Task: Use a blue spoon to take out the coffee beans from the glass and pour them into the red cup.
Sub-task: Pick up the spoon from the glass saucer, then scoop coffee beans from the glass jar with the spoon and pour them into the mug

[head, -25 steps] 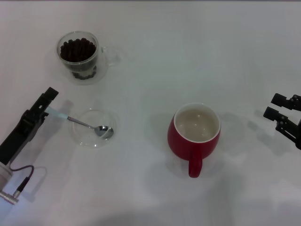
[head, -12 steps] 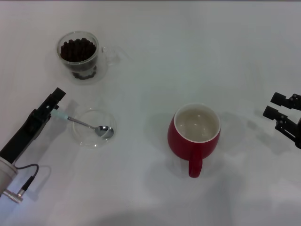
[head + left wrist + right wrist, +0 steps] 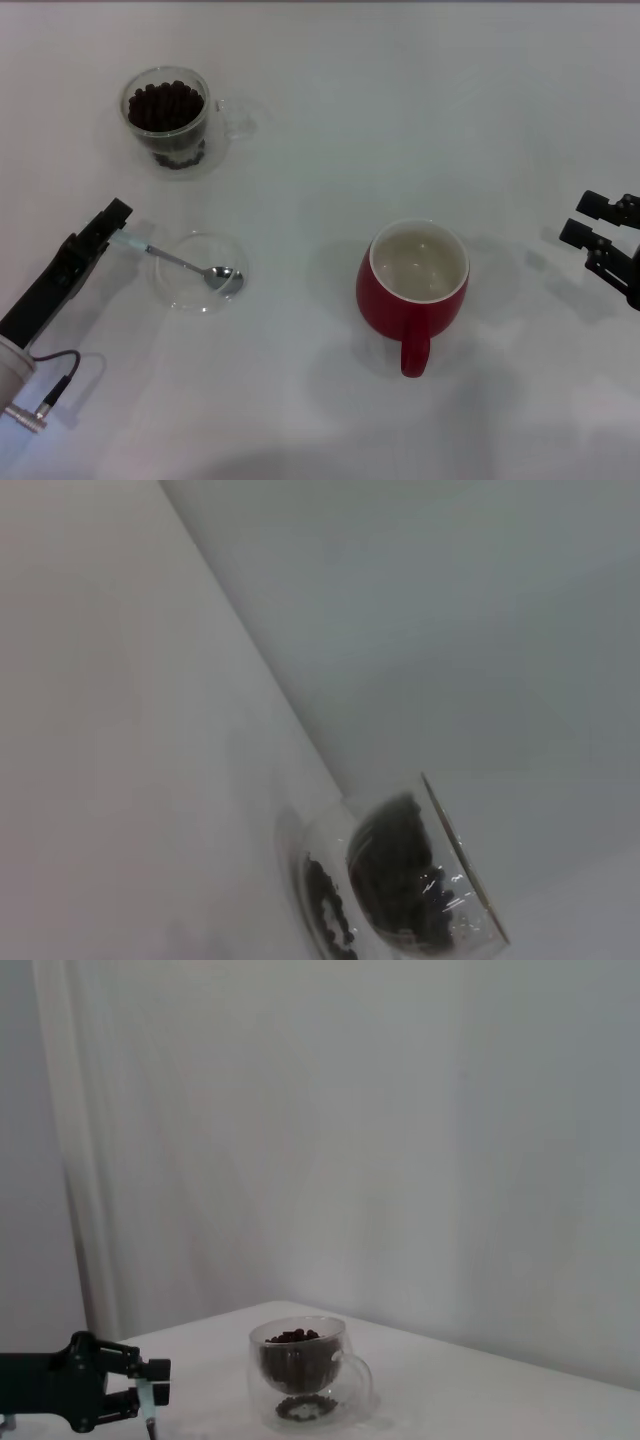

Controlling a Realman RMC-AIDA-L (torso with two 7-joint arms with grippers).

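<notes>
The left claw is closing around the spoon at its handle end, its bowl in a dish. Next, I judge, it must lift the spoon toward the glass. The right claw waits narrowly open at the table's edge.

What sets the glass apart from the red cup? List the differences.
The glass is clear and double-walled; the red cup is glossy red with a white inside. The glass holds the coffee beans; the red cup shows none. The glass is smaller and stands farther from the robot, to its left. Both are upright, each with a side handle.
</notes>
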